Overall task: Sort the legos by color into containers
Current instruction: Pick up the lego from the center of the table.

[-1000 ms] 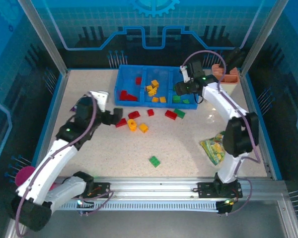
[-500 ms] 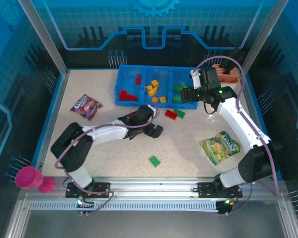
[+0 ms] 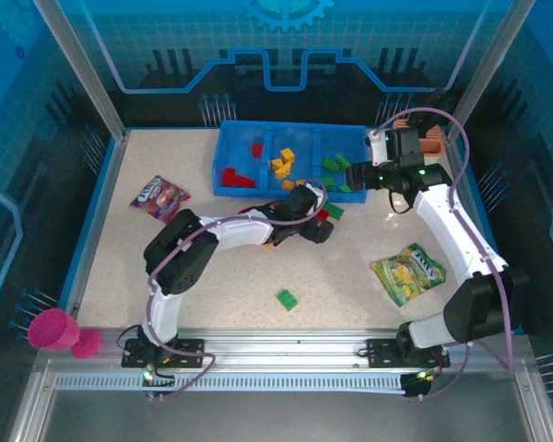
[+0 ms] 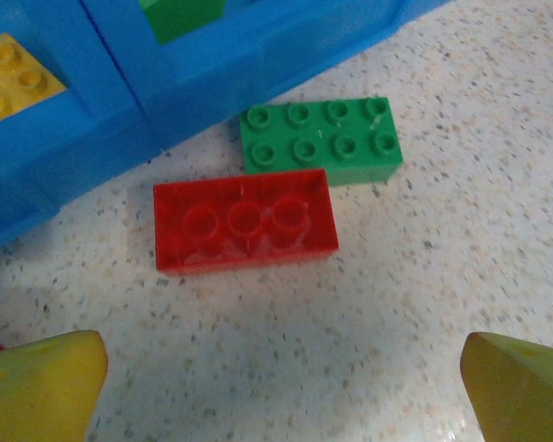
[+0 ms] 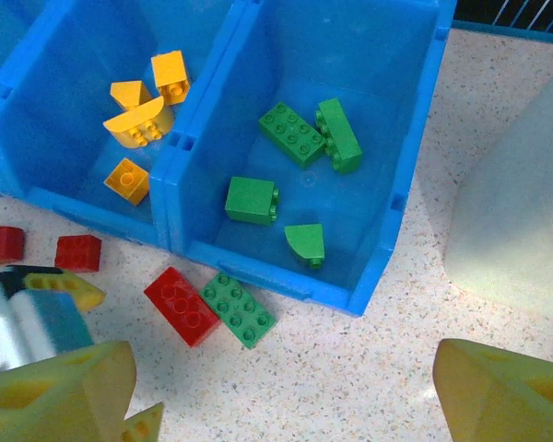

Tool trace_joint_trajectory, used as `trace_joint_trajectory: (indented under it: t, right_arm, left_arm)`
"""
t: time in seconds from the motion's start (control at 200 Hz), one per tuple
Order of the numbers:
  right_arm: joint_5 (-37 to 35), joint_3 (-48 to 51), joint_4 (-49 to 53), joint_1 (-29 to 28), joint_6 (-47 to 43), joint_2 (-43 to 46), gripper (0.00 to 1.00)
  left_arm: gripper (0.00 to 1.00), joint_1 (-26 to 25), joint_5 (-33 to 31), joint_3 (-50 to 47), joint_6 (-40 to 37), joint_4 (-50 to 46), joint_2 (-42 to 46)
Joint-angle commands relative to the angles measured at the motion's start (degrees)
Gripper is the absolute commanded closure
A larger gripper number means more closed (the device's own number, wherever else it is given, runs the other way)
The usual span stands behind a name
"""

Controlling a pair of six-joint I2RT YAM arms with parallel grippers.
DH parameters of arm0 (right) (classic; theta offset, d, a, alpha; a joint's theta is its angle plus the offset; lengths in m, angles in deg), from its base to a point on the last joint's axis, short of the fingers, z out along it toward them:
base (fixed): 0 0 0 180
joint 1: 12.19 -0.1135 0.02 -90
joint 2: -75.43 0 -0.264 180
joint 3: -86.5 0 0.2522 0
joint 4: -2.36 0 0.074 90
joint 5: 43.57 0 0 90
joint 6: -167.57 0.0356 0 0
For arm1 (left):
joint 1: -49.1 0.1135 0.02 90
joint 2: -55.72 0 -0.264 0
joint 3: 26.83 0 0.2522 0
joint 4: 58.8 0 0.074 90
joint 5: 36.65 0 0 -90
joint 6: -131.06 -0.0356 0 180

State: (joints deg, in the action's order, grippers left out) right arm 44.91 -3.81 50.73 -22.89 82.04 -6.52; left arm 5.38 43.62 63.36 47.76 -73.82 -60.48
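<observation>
Blue bin (image 5: 286, 284): three boxes side by side; yellow bricks (image 5: 140, 124) lie in the middle box, green bricks (image 5: 295, 133) in the right box.
Red brick (image 4: 245, 221): upside down on the table, just in front of the bin, touching a long green brick (image 4: 321, 141).
Left claw (image 4: 281, 378): fingers wide apart, holding nothing, near the red brick.
Right claw (image 5: 281, 396): fingers wide apart, holding nothing, by the bin's right front corner.
Snack bag (image 3: 408, 273): print too small to read.

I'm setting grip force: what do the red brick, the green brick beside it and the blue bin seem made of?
Red brick: probably hard moulded plastic, glossy; underside tubes catch light. Green brick: likely the same, crisp studs with highlights. Blue bin: seemingly rigid plastic, smooth, soft sheen on its wall.
</observation>
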Motion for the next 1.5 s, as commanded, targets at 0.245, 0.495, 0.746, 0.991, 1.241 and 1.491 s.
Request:
trace_joint_trajectory:
  t: [0.245,0.495,0.746,0.991,1.241,1.491]
  right_arm:
    - [6.5,1.6,-3.0,3.4,1.6,1.1,0.14]
    - [7.1,1.7,-3.4,3.7,1.8,0.6,0.14]
    - [7.5,1.7,-3.6,3.9,1.9,0.3,0.14]
    - [8.0,1.8,-3.5,3.9,1.8,-0.1,0.14]
    - [8.4,1.6,-3.5,3.9,1.7,-0.6,0.14]
    - [9.0,1.6,-3.5,3.9,1.7,-1.3,0.14]
  left_arm:
    - [0.01,-0.6,-4.6,14.5,2.3,-8.7,-10.1]
    - [0.01,-0.8,-9.7,21.5,3.0,-16.9,-14.5]
    - [0.04,-0.7,-8.0,24.0,5.0,-18.8,-17.2]
    - [0.13,-0.7,-7.9,25.0,6.0,-17.8,-18.4]
    - [0.20,-0.4,-8.8,28.1,6.9,-20.9,-21.1]
    - [0.36,0.3,-8.9,27.5,9.6,-21.6,-21.4]
